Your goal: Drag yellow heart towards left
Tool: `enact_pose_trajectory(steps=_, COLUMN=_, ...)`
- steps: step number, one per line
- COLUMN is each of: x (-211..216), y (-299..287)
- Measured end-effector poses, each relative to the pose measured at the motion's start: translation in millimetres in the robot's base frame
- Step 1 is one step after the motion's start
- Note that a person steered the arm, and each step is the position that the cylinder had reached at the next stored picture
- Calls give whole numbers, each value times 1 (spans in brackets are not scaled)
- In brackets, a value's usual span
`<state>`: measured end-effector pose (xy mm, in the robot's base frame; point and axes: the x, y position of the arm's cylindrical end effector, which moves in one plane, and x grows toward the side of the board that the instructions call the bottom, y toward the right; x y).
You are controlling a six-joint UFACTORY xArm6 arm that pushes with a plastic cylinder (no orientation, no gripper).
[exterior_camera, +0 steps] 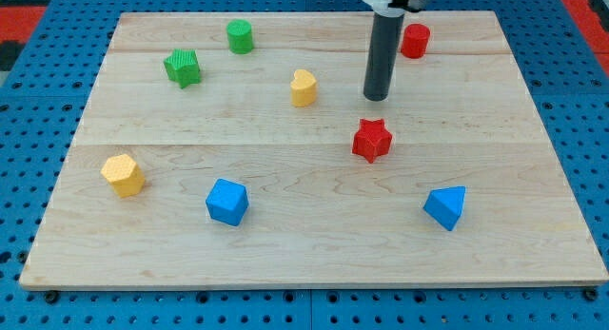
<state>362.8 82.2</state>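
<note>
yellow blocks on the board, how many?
2. Yellow heart sits upper centre, to the view's left of my tip; yellow hexagon block sits near the left edge. None seem hidden.

My tip (378,97) sits right of yellow plastic heart block (303,87), above red plastic star block (372,140); 2 green plastic blocks, star (182,67) and cylinder (240,36), top-left on wooden board (285,244).
</note>
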Motion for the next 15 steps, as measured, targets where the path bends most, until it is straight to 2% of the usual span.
enact_pose_trajectory(steps=5, x=0, y=-23)
enact_pose_trajectory(steps=6, x=0, y=-37)
enact_pose_trajectory(steps=7, x=-3, y=-103)
enact_pose_trajectory(steps=8, x=2, y=-111)
enact_pose_trajectory(steps=15, x=10, y=-92)
